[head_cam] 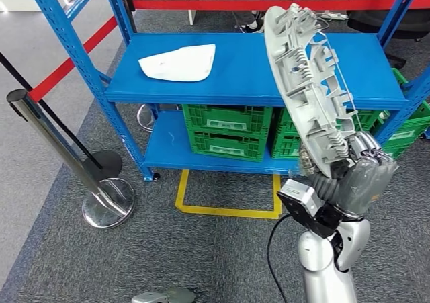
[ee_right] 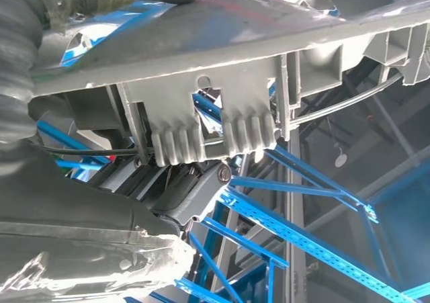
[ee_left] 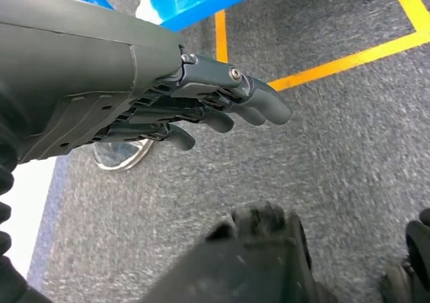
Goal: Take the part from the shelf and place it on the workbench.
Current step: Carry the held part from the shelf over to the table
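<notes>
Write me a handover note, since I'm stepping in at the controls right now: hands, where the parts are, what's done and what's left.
Right hand: grips a grey ribbed plastic part by its lower end, holding it raised and tilted in front of the blue shelf.
Left hand: holds nothing, fingers extended, hanging over the grey carpet.
A white part lies on the shelf's top level; green crates sit on the lower level.
Done: the grey part is off the shelf.
Left: carry it to the workbench and set it down; I can't say from these views where the workbench is.
</notes>
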`<action>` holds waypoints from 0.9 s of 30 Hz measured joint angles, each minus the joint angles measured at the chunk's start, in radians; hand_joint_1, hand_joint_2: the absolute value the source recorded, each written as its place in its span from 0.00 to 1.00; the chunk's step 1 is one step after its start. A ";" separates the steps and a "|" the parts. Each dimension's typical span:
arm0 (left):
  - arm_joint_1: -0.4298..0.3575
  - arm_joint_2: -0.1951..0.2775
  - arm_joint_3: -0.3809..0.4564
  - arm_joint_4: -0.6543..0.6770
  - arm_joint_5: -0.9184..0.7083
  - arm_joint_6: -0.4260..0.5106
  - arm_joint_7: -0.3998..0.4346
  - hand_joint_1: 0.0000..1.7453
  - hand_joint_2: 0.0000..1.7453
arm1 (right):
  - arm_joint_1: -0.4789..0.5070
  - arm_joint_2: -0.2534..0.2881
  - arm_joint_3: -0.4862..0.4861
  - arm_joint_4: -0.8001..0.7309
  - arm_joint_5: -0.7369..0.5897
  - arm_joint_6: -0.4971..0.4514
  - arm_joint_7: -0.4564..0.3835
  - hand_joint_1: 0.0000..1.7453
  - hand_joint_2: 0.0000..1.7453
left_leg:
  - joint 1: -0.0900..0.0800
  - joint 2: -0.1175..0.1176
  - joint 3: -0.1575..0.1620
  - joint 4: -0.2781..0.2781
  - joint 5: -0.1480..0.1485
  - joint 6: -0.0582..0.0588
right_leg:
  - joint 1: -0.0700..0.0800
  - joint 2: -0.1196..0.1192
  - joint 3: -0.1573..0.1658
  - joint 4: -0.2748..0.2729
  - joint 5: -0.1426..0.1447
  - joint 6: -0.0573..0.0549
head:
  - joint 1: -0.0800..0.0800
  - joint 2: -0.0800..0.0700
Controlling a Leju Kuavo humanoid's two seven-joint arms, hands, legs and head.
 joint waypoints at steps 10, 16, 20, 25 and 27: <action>-0.001 -0.002 -0.017 0.000 -0.017 -0.001 -0.011 0.00 1.00 | 0.000 -0.001 -0.008 0.006 -0.040 0.000 -0.014 1.00 1.00 | -0.016 0.003 0.108 -0.230 0.065 0.044 | 0.003 -0.002 -0.099 0.151 -0.072 0.038 | 0.006 0.000; -0.001 -0.002 -0.028 0.000 -0.017 -0.006 -0.011 0.00 1.00 | -0.001 -0.002 -0.011 0.027 -0.052 0.000 -0.015 1.00 1.00 | -0.015 0.005 0.081 -0.215 0.078 0.033 | -0.012 -0.010 -0.026 0.105 -0.043 0.058 | 0.006 0.000; 0.000 -0.002 -0.030 0.000 -0.017 -0.009 -0.013 0.00 1.00 | -0.001 -0.002 -0.014 0.034 -0.053 0.000 -0.018 1.00 1.00 | -0.021 0.008 0.060 -0.190 0.079 0.017 | -0.010 -0.009 0.030 0.000 -0.025 0.037 | 0.004 0.000; 0.000 -0.002 -0.032 0.000 -0.017 -0.009 -0.013 0.00 1.00 | -0.001 -0.002 -0.019 0.038 -0.053 0.000 -0.018 1.00 1.00 | -0.010 0.004 0.003 -0.060 -0.013 -0.013 | -0.017 -0.006 0.021 -0.001 -0.012 0.012 | -0.004 0.000; 0.000 -0.002 -0.035 0.000 -0.017 -0.010 -0.013 0.00 1.00 | 0.000 -0.002 -0.021 0.040 -0.052 0.000 -0.018 1.00 1.00 | -0.001 0.004 -0.047 0.061 -0.065 -0.022 | -0.017 -0.005 0.015 -0.001 -0.009 0.008 | -0.005 0.000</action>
